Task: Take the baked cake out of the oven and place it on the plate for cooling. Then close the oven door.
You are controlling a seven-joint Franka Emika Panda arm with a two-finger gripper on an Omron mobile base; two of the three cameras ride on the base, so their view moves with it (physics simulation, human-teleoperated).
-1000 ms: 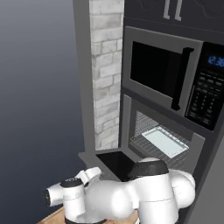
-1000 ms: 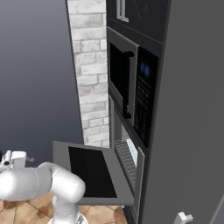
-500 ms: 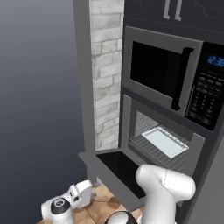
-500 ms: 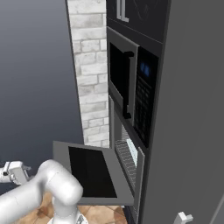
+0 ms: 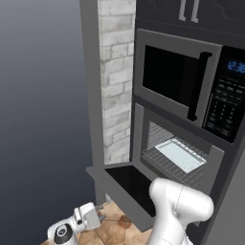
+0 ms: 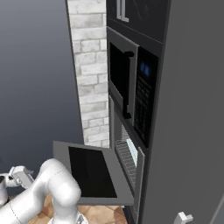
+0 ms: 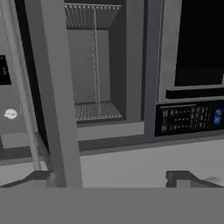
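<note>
The gripper (image 5: pixel 98 215) has hardly moved since a moment ago: it still hangs low, down and to the left of the oven door (image 5: pixel 125 184), over the brown floor tiles (image 5: pixel 112 225). The white arm (image 5: pixel 178 208) now bends down from just in front of the door's near edge. The two fingers stand well apart with nothing between them, and in the hand view one dark fingertip (image 7: pixel 177 177) sits far from the other. The gripper is also seen at the far left of the right base view (image 6: pixel 19 175), well away from the door. The oven door lies flat and open, a wide grey panel with a dark glass window in the middle (image 6: pixel 89 170). Behind the door the oven (image 5: pixel 177 153) gapes open, with a wire rack inside and a pale flat tray (image 5: pixel 181 154) on that rack. Above the oven is the microwave (image 5: pixel 186 83), with its black handle and blue display. Left of the oven stands a white brick pillar (image 5: pixel 115 81).
</note>
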